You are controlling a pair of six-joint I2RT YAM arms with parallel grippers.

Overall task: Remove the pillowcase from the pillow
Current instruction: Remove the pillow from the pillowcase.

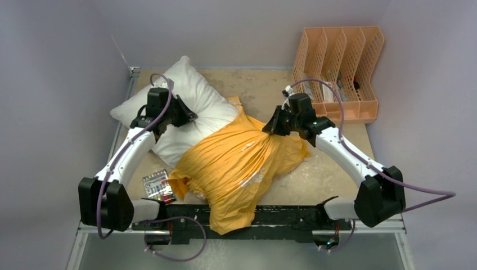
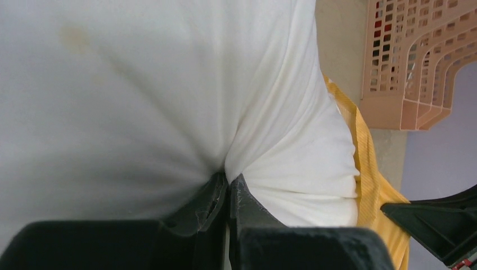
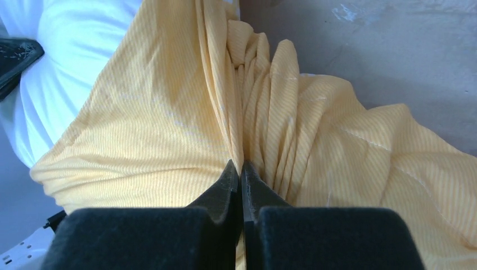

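Note:
The white pillow (image 1: 185,95) lies at the back left of the table, its near end still inside the orange-yellow pillowcase (image 1: 236,169), which spreads crumpled towards the front edge. My left gripper (image 1: 190,117) is shut on a pinch of the pillow (image 2: 140,84), whose white cloth puckers into the closed fingertips (image 2: 216,188). My right gripper (image 1: 269,130) is shut on a gathered bunch of the pillowcase (image 3: 169,112), and folds radiate from its closed fingertips (image 3: 229,171). The printed side of the pillowcase is hidden.
A peach plastic file rack (image 1: 340,73) stands at the back right, also seen as the rack (image 2: 416,56) in the left wrist view. A small printed card (image 1: 157,185) lies near the left arm's base. Bare tabletop (image 1: 332,169) shows right of the pillowcase.

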